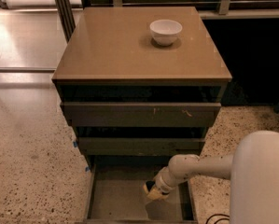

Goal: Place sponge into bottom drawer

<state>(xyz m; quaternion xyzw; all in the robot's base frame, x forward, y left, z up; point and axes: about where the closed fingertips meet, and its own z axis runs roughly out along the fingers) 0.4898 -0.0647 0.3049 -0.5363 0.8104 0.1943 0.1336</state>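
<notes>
Claw (154,191) inside bottom drawer (115,203), whose front edge is cropped

1 brown square-topped cabinet (129,50); 3 drawers (139,114), lowest the open grey-brown bottom drawer (115,202); 1 round white bowl (165,31); 1 yellow, dark-faced sponge (156,195); 1 gripper (153,190), low inside the bottom drawer.

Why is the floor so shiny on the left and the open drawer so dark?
Camera view: light glares off the polished floor at upper left; the white bowl casts a soft shadow on the cabinet top; the gripper hangs over the dim bottom drawer, where little light reaches.
</notes>
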